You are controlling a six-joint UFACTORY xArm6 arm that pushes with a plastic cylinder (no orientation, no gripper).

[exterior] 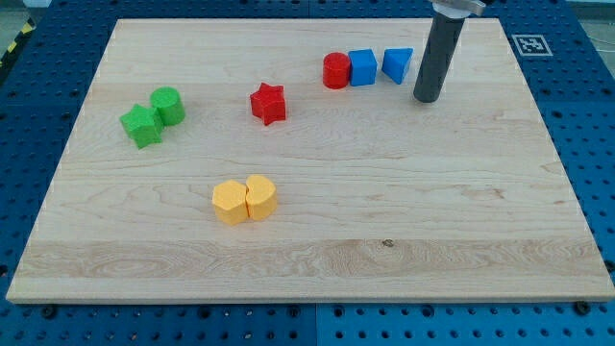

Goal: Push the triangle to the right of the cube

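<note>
Pincer-wise this arm has nothing to open or close: it ends in a plain dark rod, smooth and round, that holds nothing. Its tip (428, 99) rests on the bench (317, 259), a pale wooden board with visible grain.

From the view's left, a green star-like block (142, 126) touches a green cylinder (168, 105) at its 1 o'clock. Two yellow blocks lie side by side and touching, a faceted one (230, 203) and a rounder one (260, 197) whose exact shape is hard to read. A red star (268, 103) sits alone at about their 12 o'clock. Next comes a tight row: a red cylinder (336, 70) touching the blue cube (362, 67), then the blue triangle (397, 64) at the cube's 3 o'clock, just apart from it. All the blocks look like matte moulded plastic with slightly softened edges.

The tip stands just beside the triangle at about its 4 o'clock, not clearly touching it. Since the triangle already lies to the cube's right, the task looks nearly or fully met, and the tip's place on the far side probably suits only a small nudge.
</note>
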